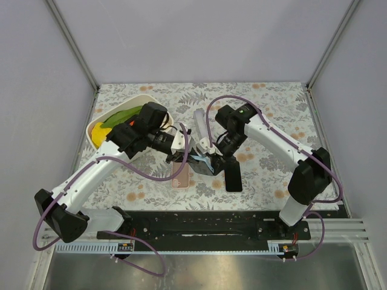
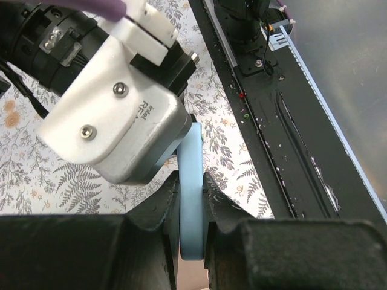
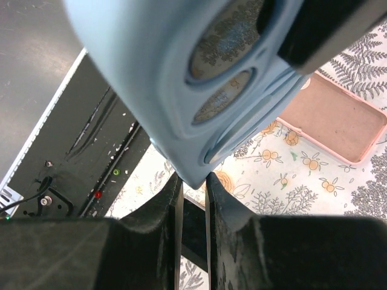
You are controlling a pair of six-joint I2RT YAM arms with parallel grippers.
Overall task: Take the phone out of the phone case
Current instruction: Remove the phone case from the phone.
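A light blue phone case (image 1: pixel 202 162) is held above the table between both grippers. My left gripper (image 1: pixel 192 158) is shut on its edge; in the left wrist view the case (image 2: pixel 190 199) sits clamped between the jaws of the gripper (image 2: pixel 192 217). My right gripper (image 1: pixel 213 160) pinches a corner of the case (image 3: pixel 181 90), with the gripper (image 3: pixel 193 181) closed on it. The back of the phone inside shows through the case's camera holes. A black phone (image 1: pixel 233 178) lies flat on the table just right of the grippers.
A pink phone case (image 1: pixel 180 176) lies open side up under the left gripper, also in the right wrist view (image 3: pixel 332 121). A white bowl (image 1: pixel 100 130) with green and yellow items stands at the back left. A black rail (image 1: pixel 193 223) runs along the near edge.
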